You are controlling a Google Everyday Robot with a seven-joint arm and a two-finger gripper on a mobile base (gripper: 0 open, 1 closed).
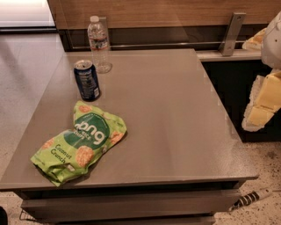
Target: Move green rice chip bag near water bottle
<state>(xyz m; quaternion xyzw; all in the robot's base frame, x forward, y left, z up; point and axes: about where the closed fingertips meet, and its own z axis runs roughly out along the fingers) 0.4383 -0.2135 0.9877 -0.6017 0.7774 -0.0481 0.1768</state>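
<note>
Grey and smooth, a square table [175, 110] fills most of the view, standing on a speckled floor [268, 162] in front of a wood-panelled wall [167, 11]. A slanted metal bracket [231, 33] leans against that wall towards the right. The green rice chip bag [81, 141] lies flat and crinkled on the table's near left corner, printed face up, with white lettering on a dark green circle and round golden chips pictured around it. Its lower end comes close to the table's front edge. Further back along the left side a dark blue soda can [87, 80] stands upright, apart from the bag. The water bottle [99, 44] stands upright just behind the can at the table's far left edge, clear, with a white cap and a pale label band. The bag is well apart from the bottle, with the can between them. The gripper [262, 103] hangs at the right edge of the view, off the table's right side, showing white and yellow parts; it is fully open. A white power strip [252, 197] lies on the floor by the table's near right corner
</note>
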